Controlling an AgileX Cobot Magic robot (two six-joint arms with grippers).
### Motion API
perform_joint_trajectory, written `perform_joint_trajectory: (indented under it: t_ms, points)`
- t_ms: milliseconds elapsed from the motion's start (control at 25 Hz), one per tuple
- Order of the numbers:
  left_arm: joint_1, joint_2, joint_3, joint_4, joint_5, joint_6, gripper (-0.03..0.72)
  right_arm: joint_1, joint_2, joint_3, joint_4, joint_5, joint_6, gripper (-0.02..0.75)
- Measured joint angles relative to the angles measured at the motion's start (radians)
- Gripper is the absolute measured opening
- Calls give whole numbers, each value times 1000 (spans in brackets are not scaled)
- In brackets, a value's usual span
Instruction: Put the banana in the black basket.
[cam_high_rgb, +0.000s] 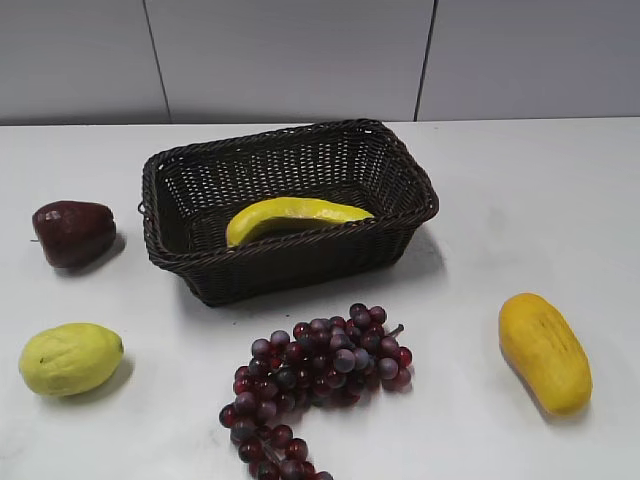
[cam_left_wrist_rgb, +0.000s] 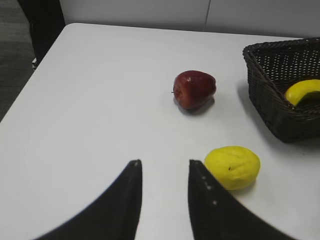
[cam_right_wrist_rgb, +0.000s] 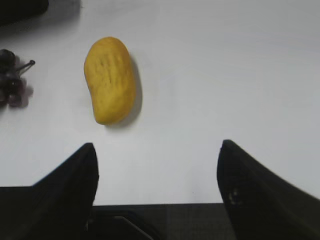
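The banana (cam_high_rgb: 295, 216) lies inside the black basket (cam_high_rgb: 400, 170) at the middle back of the table, against its near wall. In the left wrist view the basket (cam_left_wrist_rgb: 280, 95) is at the far right with one end of the banana (cam_left_wrist_rgb: 301, 90) showing inside it. My left gripper (cam_left_wrist_rgb: 164, 164) is open and empty over bare table, left of the lemon. My right gripper (cam_right_wrist_rgb: 157, 146) is open wide and empty near the table's front edge. Neither gripper shows in the exterior view.
A dark red apple (cam_high_rgb: 73, 232) sits left of the basket and a lemon (cam_high_rgb: 70, 358) lies at the front left. A bunch of purple grapes (cam_high_rgb: 310, 375) lies in front of the basket. A mango (cam_high_rgb: 544, 351) lies at the right.
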Motion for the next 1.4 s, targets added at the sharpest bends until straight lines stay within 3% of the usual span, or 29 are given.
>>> perform_joint_trajectory:
  t_ms: [280,920,1400]
  points:
    - [0,0,0,0,0,1,235,0,-166,50,-88,27,0,590]
    - [0,0,0,0,0,0,235,0,-179,50,-96,25,0,590]
    - [0,0,0,0,0,1,235,0,-365,51,-96,25,0,590]
